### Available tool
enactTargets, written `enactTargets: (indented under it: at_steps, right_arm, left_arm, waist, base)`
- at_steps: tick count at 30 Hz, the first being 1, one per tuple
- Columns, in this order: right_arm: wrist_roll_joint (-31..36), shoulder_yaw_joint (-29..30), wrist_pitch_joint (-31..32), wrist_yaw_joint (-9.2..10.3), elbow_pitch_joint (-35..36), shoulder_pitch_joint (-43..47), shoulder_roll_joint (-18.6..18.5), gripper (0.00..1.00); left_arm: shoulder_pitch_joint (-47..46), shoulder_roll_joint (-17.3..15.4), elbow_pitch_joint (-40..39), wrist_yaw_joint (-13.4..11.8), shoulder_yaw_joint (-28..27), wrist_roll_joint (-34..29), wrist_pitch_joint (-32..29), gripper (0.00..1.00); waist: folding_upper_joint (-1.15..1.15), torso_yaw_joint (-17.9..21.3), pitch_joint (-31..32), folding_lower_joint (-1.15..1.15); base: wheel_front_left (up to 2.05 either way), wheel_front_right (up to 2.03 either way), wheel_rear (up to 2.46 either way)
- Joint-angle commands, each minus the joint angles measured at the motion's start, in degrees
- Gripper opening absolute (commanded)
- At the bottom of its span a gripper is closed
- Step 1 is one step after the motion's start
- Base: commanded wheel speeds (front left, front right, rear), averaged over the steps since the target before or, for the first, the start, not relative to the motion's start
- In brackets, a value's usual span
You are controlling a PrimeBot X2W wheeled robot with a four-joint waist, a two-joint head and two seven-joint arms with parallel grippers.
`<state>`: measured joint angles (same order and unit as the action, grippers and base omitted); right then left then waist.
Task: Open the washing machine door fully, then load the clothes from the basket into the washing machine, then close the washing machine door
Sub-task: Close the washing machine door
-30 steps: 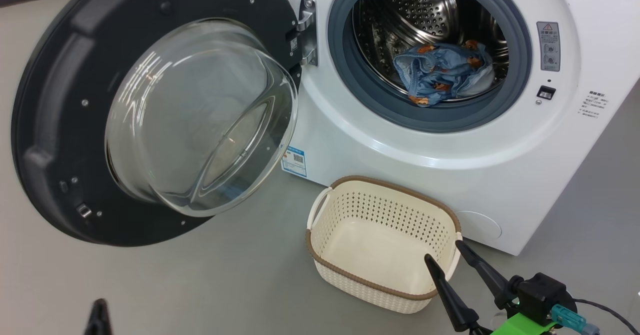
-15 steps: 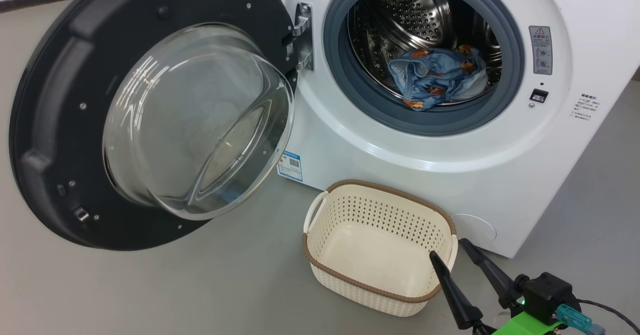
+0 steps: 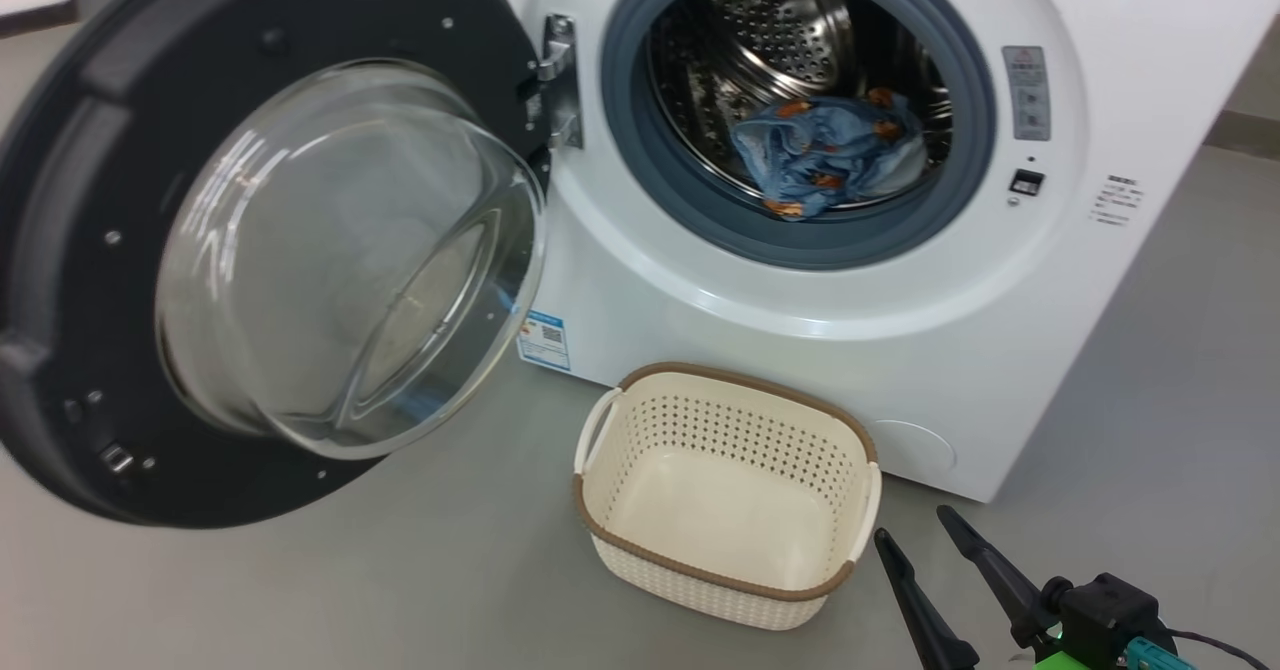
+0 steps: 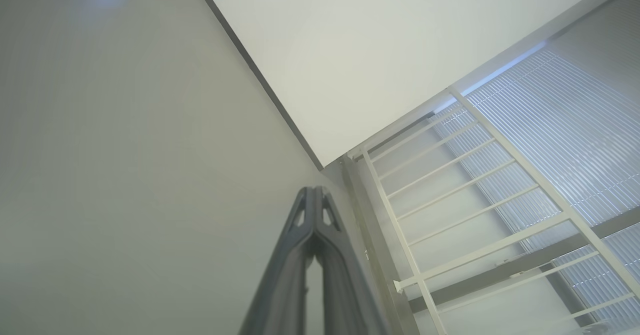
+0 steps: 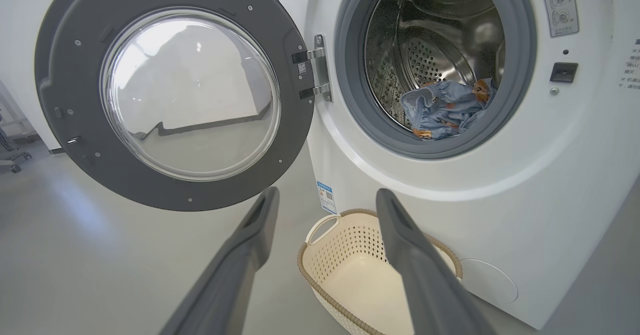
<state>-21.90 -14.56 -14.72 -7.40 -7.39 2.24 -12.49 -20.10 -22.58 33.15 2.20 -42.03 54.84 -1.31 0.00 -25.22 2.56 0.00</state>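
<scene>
The white washing machine fills the upper right of the head view. Its door, black-rimmed with a clear glass bowl, stands swung wide open to the left. Light blue clothes with orange print lie inside the steel drum. The cream basket sits on the floor in front of the machine with nothing inside. My right gripper is open, just right of and nearer than the basket, holding nothing. My left gripper is shut on nothing, aimed at a wall corner.
Grey floor spreads around the basket and under the door. A small blue label sits low on the machine's front. In the left wrist view a white railing and a white wall panel lie ahead.
The head camera has shifted, sliding the whole scene leftward. My right gripper has moved only a little, still open.
</scene>
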Motion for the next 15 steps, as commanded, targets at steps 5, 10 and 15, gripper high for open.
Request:
enactTargets:
  at_steps: [5, 10, 15]
  right_arm:
    - [-0.02, -2.08, -0.28, -0.09, 1.25, -1.02, -1.27, 1.0]
    - [-0.25, -2.85, -0.28, -0.09, 1.06, -1.52, -2.1, 1.0]
    - [-0.35, -3.32, -0.28, -0.09, 0.8, -1.66, -2.75, 1.0]
  left_arm:
    - [-6.63, -7.39, 4.39, -1.21, -2.34, 2.37, -2.55, 0.0]
    - [-10.05, -8.93, 7.75, -1.58, -1.19, 2.95, -4.43, 0.0]
    - [-13.24, -8.83, 9.56, -1.71, -0.37, 4.03, -5.85, 0.0]
  waist:
    - [0.0, 3.53, -0.62, 0.0]
    - [0.0, 5.36, -1.12, 0.0]
    - [0.0, 6.77, -1.5, 0.0]
  base:
    - [0.0, 0.0, 0.0]
    - [0.0, 0.0, 0.0]
    - [0.0, 0.0, 0.0]
